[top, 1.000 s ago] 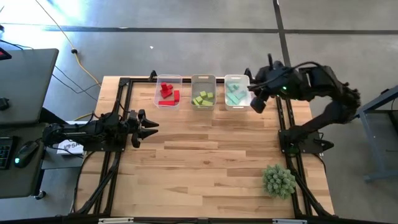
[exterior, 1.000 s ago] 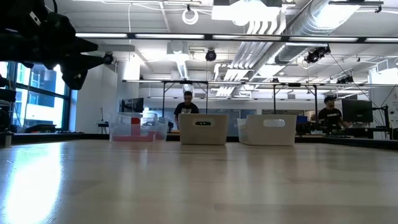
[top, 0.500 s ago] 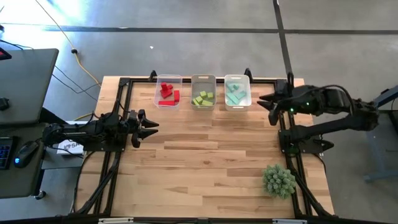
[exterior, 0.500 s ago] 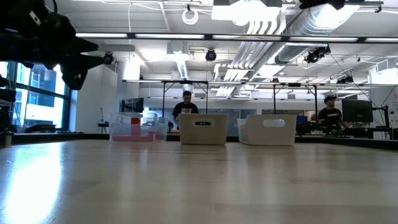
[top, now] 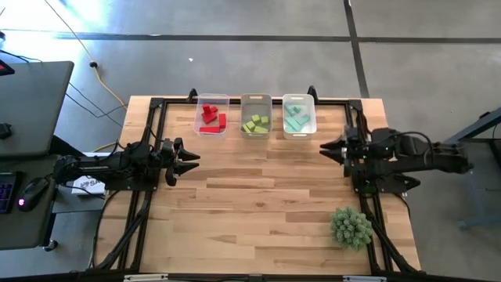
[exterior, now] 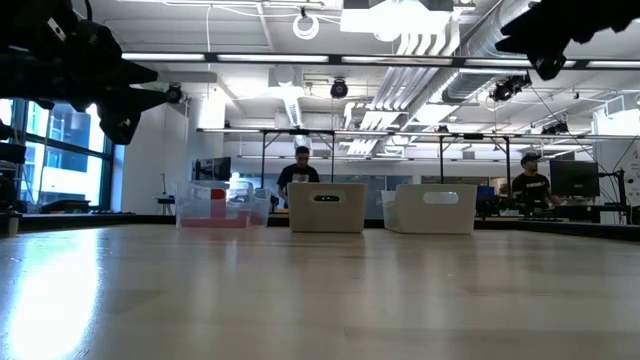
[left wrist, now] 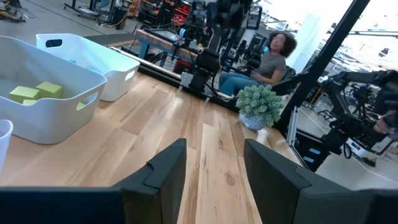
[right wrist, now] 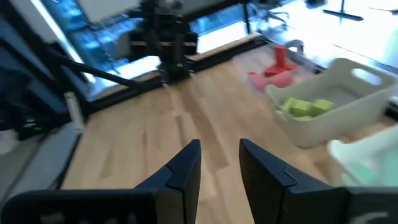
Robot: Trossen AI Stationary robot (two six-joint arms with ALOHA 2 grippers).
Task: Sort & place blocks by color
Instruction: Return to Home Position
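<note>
There are red blocks (top: pixel 210 117), yellow-green blocks (top: pixel 256 124) and teal blocks (top: pixel 295 119), a green plant (top: pixel 351 226), and a pale plank-striped table (top: pixel 258 205).

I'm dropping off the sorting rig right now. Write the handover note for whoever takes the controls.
Left hand: open, empty, over the table's left side.
Right hand: open, empty, near the table's right edge, in front of the white bin.
Red blocks lie in the clear bin, yellow-green blocks in the gray bin, teal blocks in the white bin.
Done: every block in view is binned by colour.
Left: probably only parking both arms; check for strays first.
</note>
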